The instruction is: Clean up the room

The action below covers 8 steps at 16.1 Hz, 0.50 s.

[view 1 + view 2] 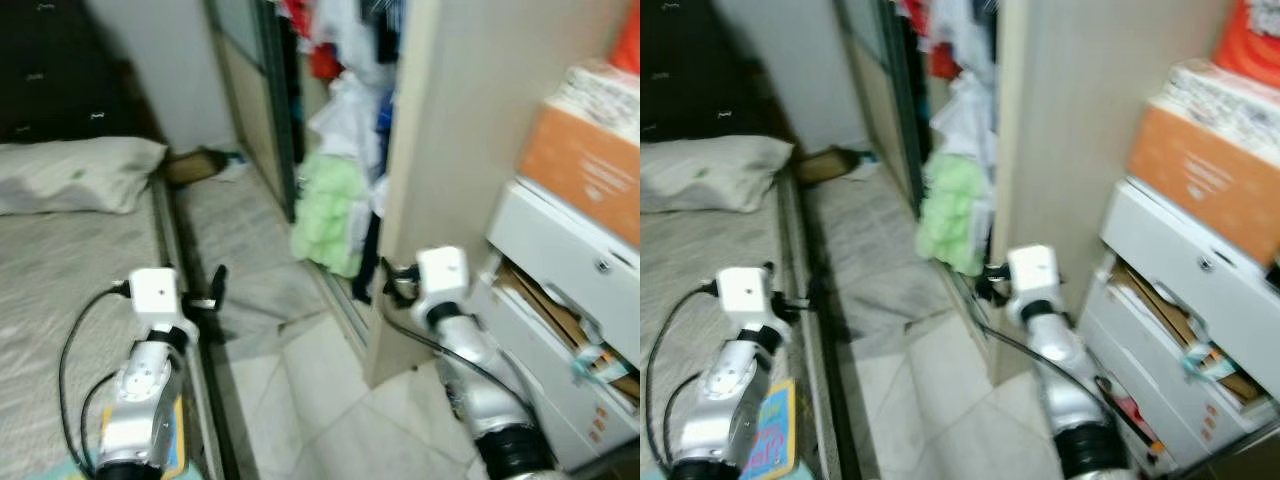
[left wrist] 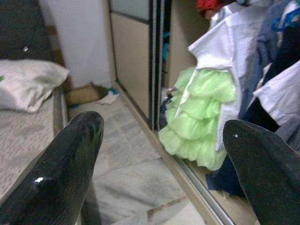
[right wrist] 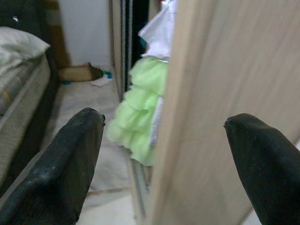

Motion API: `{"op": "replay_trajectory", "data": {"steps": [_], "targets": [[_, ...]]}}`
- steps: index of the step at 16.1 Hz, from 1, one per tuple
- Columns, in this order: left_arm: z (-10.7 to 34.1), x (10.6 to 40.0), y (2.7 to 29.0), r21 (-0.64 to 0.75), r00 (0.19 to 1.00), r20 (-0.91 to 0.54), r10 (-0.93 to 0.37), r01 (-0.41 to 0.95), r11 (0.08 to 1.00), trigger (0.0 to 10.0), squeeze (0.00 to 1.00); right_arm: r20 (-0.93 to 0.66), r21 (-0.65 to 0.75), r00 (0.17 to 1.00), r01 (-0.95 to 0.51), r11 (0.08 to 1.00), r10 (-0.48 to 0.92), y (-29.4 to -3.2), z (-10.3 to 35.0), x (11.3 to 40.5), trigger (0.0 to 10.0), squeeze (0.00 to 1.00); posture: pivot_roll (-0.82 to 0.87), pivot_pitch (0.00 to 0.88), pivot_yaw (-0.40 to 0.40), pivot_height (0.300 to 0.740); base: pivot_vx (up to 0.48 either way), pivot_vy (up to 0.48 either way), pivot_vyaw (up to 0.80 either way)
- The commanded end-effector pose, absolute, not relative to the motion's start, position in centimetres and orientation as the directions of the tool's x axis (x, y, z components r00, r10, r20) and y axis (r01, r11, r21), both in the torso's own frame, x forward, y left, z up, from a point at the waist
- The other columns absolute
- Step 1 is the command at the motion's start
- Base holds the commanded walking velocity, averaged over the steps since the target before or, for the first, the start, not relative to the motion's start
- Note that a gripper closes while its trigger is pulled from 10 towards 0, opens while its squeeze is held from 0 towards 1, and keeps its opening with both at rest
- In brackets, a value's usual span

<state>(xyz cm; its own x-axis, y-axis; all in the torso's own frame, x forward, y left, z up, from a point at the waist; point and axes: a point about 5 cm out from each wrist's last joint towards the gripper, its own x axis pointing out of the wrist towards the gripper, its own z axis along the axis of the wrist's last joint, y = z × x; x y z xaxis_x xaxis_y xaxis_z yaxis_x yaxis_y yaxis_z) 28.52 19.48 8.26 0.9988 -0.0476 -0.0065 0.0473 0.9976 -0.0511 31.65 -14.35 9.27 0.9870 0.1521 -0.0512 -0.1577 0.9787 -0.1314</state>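
Head views blurred. Narrow bedroom aisle btwn bed (image 1: 70,290) on robot's left and open wardrobe (image 1: 470,150) on right.

Left end effector (image 1: 216,290) held out low over bed edge/aisle, fingers apart, nothing btwn them; wrist view shows both black fingers (image 2: 61,173) spread wide w/ floor and wardrobe beyond.

Right end effector (image 1: 385,280) held fwd just beside beige wardrobe side panel (image 3: 211,103), released, empty; its fingers (image 3: 65,164) spread, panel edge seen btwn them.

Green ruffled garment (image 2: 199,117) hangs in wardrobe opening, low, near floor, w/ white shirt (image 2: 225,42) and dark clothes beside/above it. Red item (image 1: 322,60) higher up in wardrobe, too blurred to ID.

Pillow (image 1: 75,172) at head of bed, against dark headboard (image 1: 50,70). Brown flat object (image 2: 84,93) and small white scrap (image 2: 108,97) on floor at far end of aisle, near wall. Grey marble-like flooring covers aisle; pale tiles (image 1: 330,400) nearer robot.

Right of wardrobe panel: white drawer unit (image 1: 570,300), drawers partly open w/ papers/cardboard sticking out; orange-brown box (image 1: 590,170) on top. Colourful flat item (image 1: 775,430) on bed under left arm.
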Motion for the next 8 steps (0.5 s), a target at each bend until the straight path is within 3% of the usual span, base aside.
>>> {"op": "replay_trajectory", "data": {"steps": [1, 8], "targets": [[8.59, 28.54, 20.07, -0.026, 0.999, -0.002, -0.036, 0.036, 0.999, 10.0, 0.0, -0.032, -0.117, 0.983, -0.186, 0.976, 0.183, -13.14, 9.71, 31.88, 10.0, 0.0, -0.1, 0.026, 0.021, 0.74, 0.0, 0.0, 0.68], [8.5, 28.54, 19.99, -0.021, 0.999, -0.005, -0.043, 0.043, 0.999, 10.0, 0.0, -0.028, -0.118, 0.98, -0.197, 0.973, 0.195, -12.97, 9.76, 31.95, 10.0, 0.0, -0.09, 0.016, 0.021, 0.74, 0.0, 0.0, 0.76]]}}
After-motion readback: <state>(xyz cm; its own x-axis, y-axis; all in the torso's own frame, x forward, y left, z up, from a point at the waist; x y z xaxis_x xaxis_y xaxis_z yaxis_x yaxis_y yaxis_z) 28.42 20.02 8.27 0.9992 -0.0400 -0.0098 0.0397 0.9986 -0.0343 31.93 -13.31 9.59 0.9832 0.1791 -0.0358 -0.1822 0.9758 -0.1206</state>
